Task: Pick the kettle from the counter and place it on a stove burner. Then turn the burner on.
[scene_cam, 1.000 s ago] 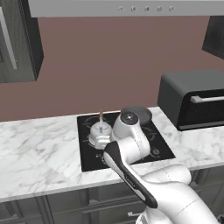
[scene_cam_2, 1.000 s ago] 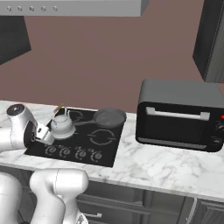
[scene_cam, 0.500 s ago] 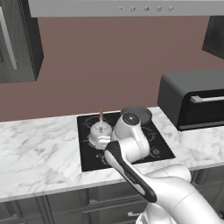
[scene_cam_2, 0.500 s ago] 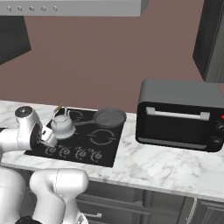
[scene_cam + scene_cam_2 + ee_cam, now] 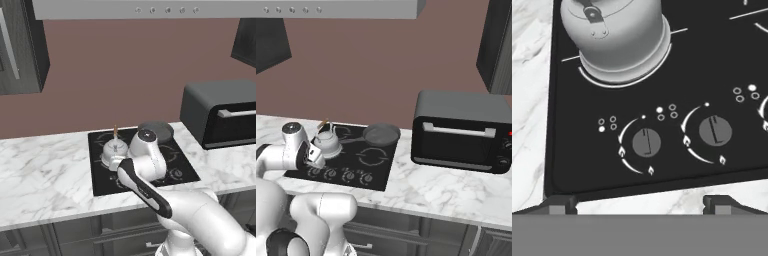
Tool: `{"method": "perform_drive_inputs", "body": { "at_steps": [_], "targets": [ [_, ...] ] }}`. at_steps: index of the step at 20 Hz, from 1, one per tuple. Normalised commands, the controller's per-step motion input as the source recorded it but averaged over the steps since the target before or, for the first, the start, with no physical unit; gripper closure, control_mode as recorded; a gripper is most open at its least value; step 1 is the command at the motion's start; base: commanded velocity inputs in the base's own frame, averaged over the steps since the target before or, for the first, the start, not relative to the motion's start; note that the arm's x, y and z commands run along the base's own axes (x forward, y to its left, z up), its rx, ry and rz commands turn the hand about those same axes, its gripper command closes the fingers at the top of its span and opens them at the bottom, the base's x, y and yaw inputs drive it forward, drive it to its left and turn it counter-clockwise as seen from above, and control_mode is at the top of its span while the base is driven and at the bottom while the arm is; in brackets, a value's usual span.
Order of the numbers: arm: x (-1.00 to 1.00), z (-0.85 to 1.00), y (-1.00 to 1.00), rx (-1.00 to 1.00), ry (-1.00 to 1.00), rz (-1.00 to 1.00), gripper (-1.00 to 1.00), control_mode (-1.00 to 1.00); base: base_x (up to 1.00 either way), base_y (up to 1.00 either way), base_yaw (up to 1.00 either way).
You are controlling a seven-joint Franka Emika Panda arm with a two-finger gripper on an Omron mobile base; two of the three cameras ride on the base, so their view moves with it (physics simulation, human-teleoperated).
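Left base view, left to right: white marble counter (image 5: 45, 175) across lower left of frame, grey-veined, over dark cabinets. Black glass cooktop (image 5: 102, 182) at centre. Kettle (image 5: 114, 151) at centre-left of the cooktop, silver-grey dome, thin tan stem upright on top. White arm (image 5: 150, 165) rising from lower right, crossing in front of the cooktop, just right of the kettle. Dark frying pan (image 5: 162, 129) at the cooktop's far right corner, partly hidden behind the arm. Dark toaster oven (image 5: 220, 115) at right edge, on the counter.

Right base view, left to right: gripper (image 5: 315, 159) at left of frame, low over the front strip of the cooktop, just in front of the kettle (image 5: 326, 142). Row of round knobs along the front edge. Frying pan at back right of the glass, well apart from the kettle. Toaster oven at right of frame.

Hand view, left to right: marble strip down the left edge. Kettle (image 5: 614, 37) at upper left, seated on the stove burner (image 5: 627, 82), white broken ring showing around its base. Left knob (image 5: 646, 142) at centre, second knob (image 5: 715, 130) to its right, both with pointer marks near upright. Gripper fingertips (image 5: 559, 204) at bottom corners, spread fully wide, nothing between them, clear of both knobs.
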Motion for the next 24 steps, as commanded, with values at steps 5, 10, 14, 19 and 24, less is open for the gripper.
{"method": "perform_drive_inputs", "body": {
  "at_steps": [5,10,14,19,24],
  "targets": [
    [0.26,-0.22,0.0,0.0,0.01,0.0,-1.0,-1.0,0.0,0.0,0.0],
    [0.12,-0.29,0.0,0.0,0.0,0.0,-1.0,-1.0,0.0,0.0,0.0],
    [0.12,-0.23,0.0,0.0,0.0,0.0,-1.0,-1.0,0.0,0.0,0.0],
    [0.13,-0.23,0.0,0.0,0.0,0.0,-1.0,-1.0,0.0,0.0,0.0],
    [0.05,-0.22,0.0,0.0,0.0,0.0,-1.0,-1.0,0.0,0.0,0.0]
  ]
}}
